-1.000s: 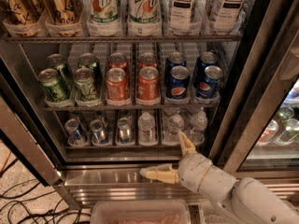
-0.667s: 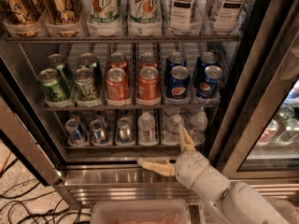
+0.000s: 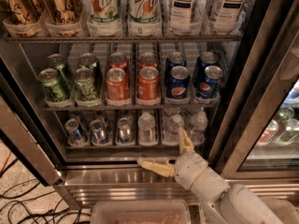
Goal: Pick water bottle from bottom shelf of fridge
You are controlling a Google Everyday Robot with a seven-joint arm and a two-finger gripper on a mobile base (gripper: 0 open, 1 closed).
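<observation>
tool (image 3: pixel 160 146): fingers spread wide, empty, low at the front of the fridge (image 3: pixel 107 177). water bottle (image 3: pixel 174 124): upright on bottom shelf (image 3: pixel 112 147), just behind upraised finger; contact unclear.

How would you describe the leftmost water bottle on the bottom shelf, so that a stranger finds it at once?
In the fridge, look at the bottom shelf, below the green, orange and blue cans. The water bottle stands just up and left of the gripper, whose jaws are open. It is the only clear, white-capped bottle with a silver-blue can as neighbour.
</observation>
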